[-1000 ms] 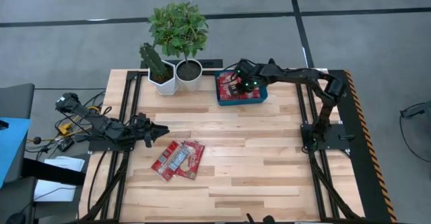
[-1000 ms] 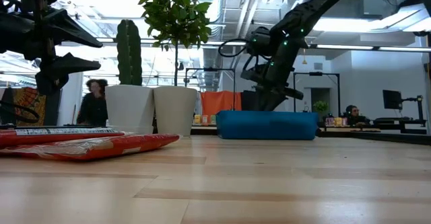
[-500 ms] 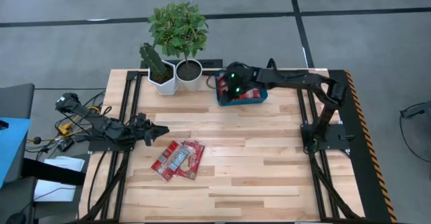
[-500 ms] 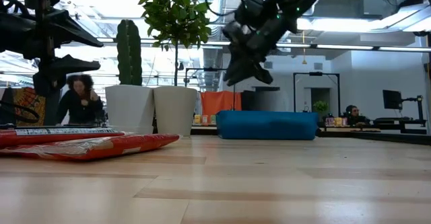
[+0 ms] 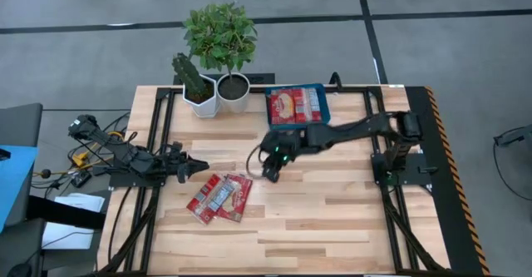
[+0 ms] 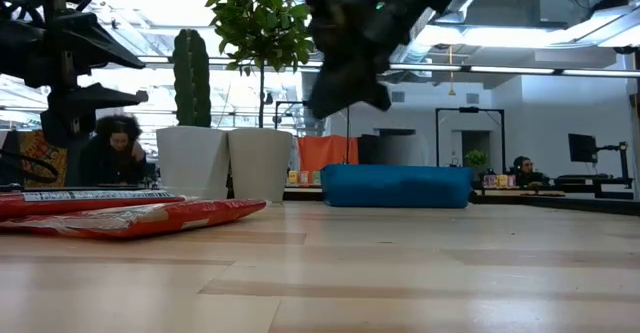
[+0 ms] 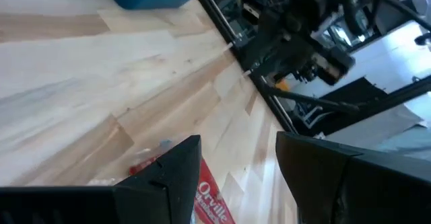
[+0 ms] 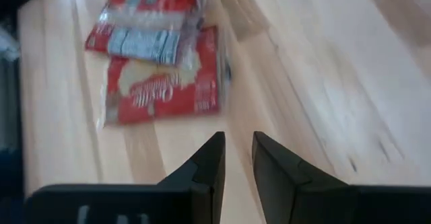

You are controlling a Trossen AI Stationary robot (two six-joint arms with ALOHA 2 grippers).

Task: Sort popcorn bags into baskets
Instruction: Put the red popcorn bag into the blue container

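My right gripper (image 5: 268, 172) hangs above mid-bench, carrying nothing, its fingers (image 8: 206, 167) nearly pressed together with only a narrow slit between them. Just beyond its tips lie the two popcorn bags (image 5: 221, 197) left on the bench (image 5: 332, 219), overlapping, one printed face up and the other showing its pale back. The blue basket (image 5: 270, 117) sits at the far edge beside the white plant pots (image 5: 218, 96), with bags (image 5: 296, 104) already filling it.

My left gripper (image 5: 198, 165) waits near the left side of the bench, close to the same pair, its fingers (image 7: 178, 177) spread apart.

The step in hand, as I judge it, is fetching the next bag. Doing it well means widening my right gripper first, then coming down on the free edge of the upper bag so that I lift one and not both. Flat packets give little to bite on, so I should pinch a raised seam or corner. I should also keep clear of my left arm.
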